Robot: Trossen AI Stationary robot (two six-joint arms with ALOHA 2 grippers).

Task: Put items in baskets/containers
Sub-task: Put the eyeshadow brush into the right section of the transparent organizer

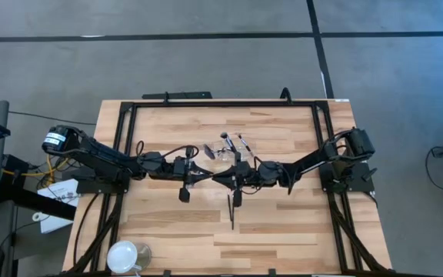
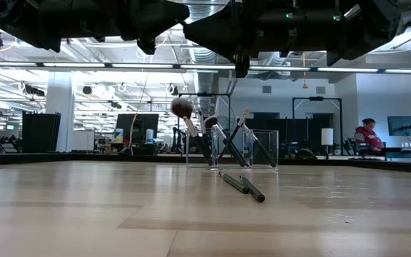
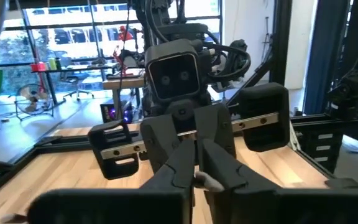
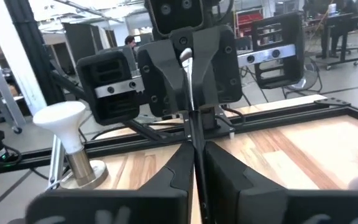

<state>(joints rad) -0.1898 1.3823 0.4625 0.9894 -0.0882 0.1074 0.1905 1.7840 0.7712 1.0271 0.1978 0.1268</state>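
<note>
Handover mid-air: right end effector (image 1: 237,178) clamped on brush (image 4: 190,93), left end effector (image 1: 206,173) pinching its far end. Next: one releases, other carries to clear tray (image 2: 232,148).

1. Right pincer (image 4: 194,165): fingers closed on a slim makeup brush (image 4: 191,93).
2. Left pincer (image 4: 188,62), directly ahead, facing it, grips the same brush's far end.
3. Wooden tabletop (image 4: 303,149) lies beneath both.
</note>
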